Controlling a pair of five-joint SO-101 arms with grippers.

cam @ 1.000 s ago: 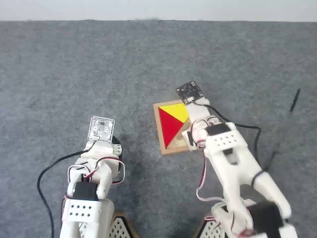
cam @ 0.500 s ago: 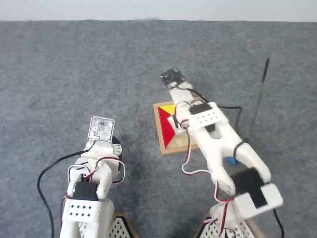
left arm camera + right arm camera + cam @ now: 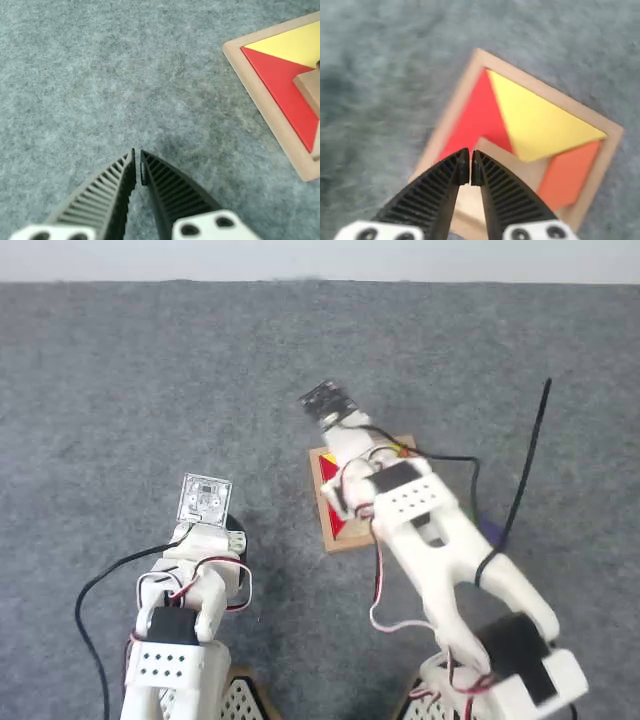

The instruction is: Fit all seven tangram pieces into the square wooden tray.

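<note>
Grey felt [image 3: 150,360] (pale wall [image 3: 320,260] behind) lies under the wooden tray [image 3: 268,100]

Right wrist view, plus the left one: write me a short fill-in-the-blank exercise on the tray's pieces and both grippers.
1. Between the red triangle and the orange piece lies the ____ triangle.
2. The right gripper hangs over the wooden tray with its jaws ____.
3. The left gripper, jaws shut, hangs over bare ____ carpet beside the tray.
Missing words: yellow; shut; grey.
</note>
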